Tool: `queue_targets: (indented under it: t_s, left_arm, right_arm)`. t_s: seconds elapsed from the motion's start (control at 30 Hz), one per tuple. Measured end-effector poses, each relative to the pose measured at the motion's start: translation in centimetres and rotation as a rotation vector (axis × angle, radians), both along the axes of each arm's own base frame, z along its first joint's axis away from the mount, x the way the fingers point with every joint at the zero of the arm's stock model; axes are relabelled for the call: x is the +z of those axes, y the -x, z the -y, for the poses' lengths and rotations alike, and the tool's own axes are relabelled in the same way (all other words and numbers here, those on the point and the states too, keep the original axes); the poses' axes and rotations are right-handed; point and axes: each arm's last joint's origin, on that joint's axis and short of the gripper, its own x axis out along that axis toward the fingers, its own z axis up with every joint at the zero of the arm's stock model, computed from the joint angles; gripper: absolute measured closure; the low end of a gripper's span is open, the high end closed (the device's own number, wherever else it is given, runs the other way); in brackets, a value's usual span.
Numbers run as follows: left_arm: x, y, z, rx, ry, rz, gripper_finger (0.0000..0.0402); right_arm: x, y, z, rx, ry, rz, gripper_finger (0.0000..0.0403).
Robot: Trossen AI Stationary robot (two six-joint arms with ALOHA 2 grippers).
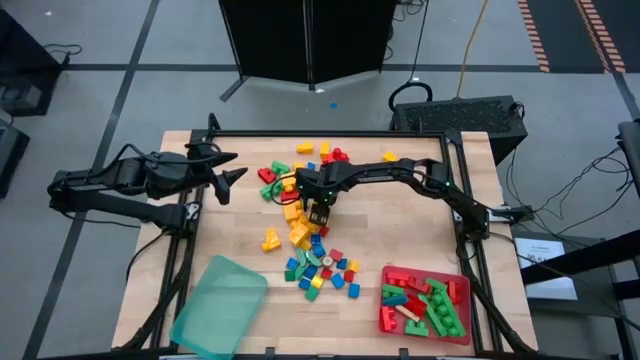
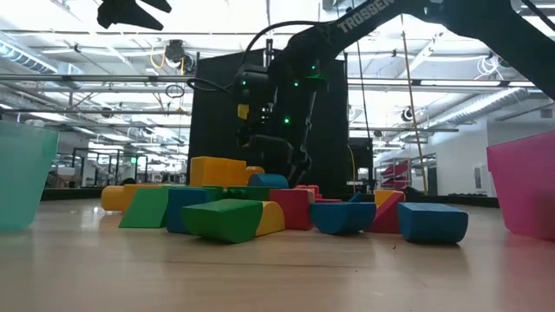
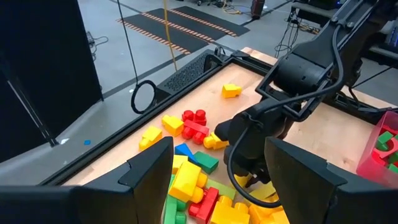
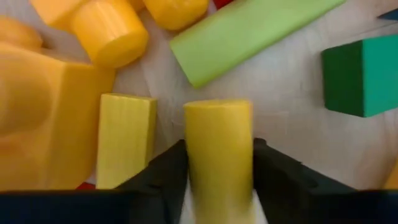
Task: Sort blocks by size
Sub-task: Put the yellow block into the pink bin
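- Right now the right gripper [image 4: 219, 177] is clamped on one small yellow block [image 4: 219, 146], its two dark fingers pressed against the block's two long sides. The wrist camera shows the block slightly blurred.
- Seen from above, this grip sits in the middle of the table [image 1: 240, 235], inside a loose pile of blocks [image 1: 305, 245] in red, yellow, green and blue.
- Just beside the held block, at its 9 o'clock in the wrist picture, lies a second yellow block [image 4: 126, 140]; a long pale green block [image 4: 249, 31] lies near its 12 o'clock.
- Risk: the fingers hold only the lower part of the block, so it could twist or slip out on lifting.
- Risk: the neighbouring yellow block is so close that a finger may drag it along or scatter the pile.
- Well apart, at 4 o'clock from the pile, the red tray [image 1: 458, 331] already holds several larger blocks; at 7 o'clock sits the teal tray [image 1: 215, 310], which looks empty.
- Risk: a small block carried to the wrong tray would spoil the sort.
- Waiting at the table's 9 o'clock edge, the left gripper [image 1: 228, 168] hangs with its fingers spread and holds nothing; it is clear of the pile.
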Motion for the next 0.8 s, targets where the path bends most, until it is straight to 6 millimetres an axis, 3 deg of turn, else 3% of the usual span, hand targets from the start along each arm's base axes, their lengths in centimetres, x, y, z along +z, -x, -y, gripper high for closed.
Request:
queue_targets:
  t_s: [0.07, 0.23, 0.37, 0.57, 0.8]
  left_arm:
    - [0.0, 0.0, 0.0, 0.0, 0.0, 0.0, 0.0146]
    - [0.0, 0.0, 0.0, 0.001, -0.001, -0.002, 0.0146]
    - [0.0, 0.0, 0.0, 0.001, -0.001, -0.004, 0.0146]
    - [0.0, 0.0, 0.0, 0.0, -0.001, -0.004, 0.0146]
    - [0.0, 0.0, 0.0, -0.001, -0.001, -0.004, 0.0146]
  right_arm:
    - [0.0, 0.0, 0.0, -0.001, 0.004, -0.005, 0.029]
    - [0.3, 0.2, -0.2, 0.002, -0.001, -0.015, 0.029]
    - [1.9, 0.9, -0.4, 0.001, -0.005, -0.021, 0.029]
    - [8.4, 3.4, -1.6, -0.044, -0.014, 0.009, 0.029]
    - [17.6, 9.7, -8.5, -0.091, -0.068, 0.012, 0.029]
